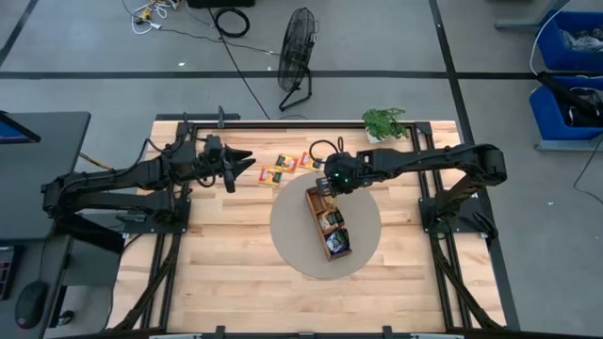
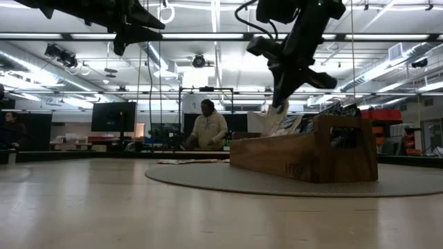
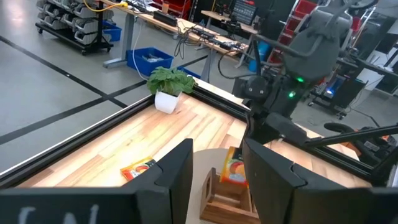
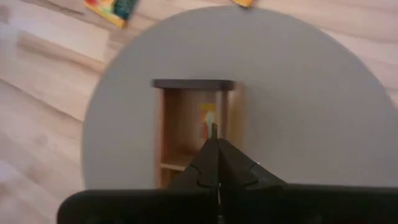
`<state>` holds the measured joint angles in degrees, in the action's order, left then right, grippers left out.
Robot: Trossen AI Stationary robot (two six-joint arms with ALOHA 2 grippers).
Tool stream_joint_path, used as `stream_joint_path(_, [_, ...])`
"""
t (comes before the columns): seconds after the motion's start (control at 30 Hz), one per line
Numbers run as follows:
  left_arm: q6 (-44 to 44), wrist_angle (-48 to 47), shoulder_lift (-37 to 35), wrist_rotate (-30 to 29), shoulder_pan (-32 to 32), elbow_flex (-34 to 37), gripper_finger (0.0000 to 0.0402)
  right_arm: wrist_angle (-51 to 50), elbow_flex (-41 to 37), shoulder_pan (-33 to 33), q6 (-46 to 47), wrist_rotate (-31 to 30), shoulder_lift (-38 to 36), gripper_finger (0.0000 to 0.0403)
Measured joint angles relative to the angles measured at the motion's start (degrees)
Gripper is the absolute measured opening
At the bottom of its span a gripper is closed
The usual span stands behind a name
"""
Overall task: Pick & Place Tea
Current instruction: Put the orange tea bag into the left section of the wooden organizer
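Note:
My right gripper hovers over the far end of the long wooden tray, which lies on the round mat. It is shut on an orange-yellow tea sachet that hangs down toward the tray's far compartment. More sachets stand in the tray's near compartments. Several orange-yellow sachets lie flat on the table beyond the mat. My left gripper is open and raised left of those sachets, touching nothing. My right gripper pinches the sachet by its top edge between the two fingers, coming from above and pointing down. The sachet hangs upright below the fingers, seen edge-on in the wrist view. Whether its lower end touches the tray cannot be told.
A small potted plant stands at the table's far edge, right of centre. A black frame rims the table. A person stands in the room behind. Bare wood lies on the near half of the table.

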<state>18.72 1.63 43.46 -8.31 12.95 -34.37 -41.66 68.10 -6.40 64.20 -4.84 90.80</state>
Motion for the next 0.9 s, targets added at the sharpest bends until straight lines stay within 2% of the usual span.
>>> stream_joint_path(0.23, [0.00,-0.62,0.02,0.00,-0.01,0.00,0.0144,5.51,-2.28,-0.24,1.74,-0.74,0.33,0.0000])
stream_joint_path(0.5, [-0.19,-1.29,0.02,-0.01,0.00,0.00,0.0144,5.35,-4.55,-0.48,2.64,-1.82,0.44,0.0000])
stream_joint_path(0.67, [-1.39,-2.00,0.02,-0.12,0.00,0.00,0.0144,9.71,-7.39,-0.98,2.84,-1.60,0.46,0.0000])
stream_joint_path(0.9, [-1.38,-2.38,0.03,-0.28,0.00,0.00,0.0144,11.42,-7.54,-1.49,2.79,-2.21,0.49,0.0000])
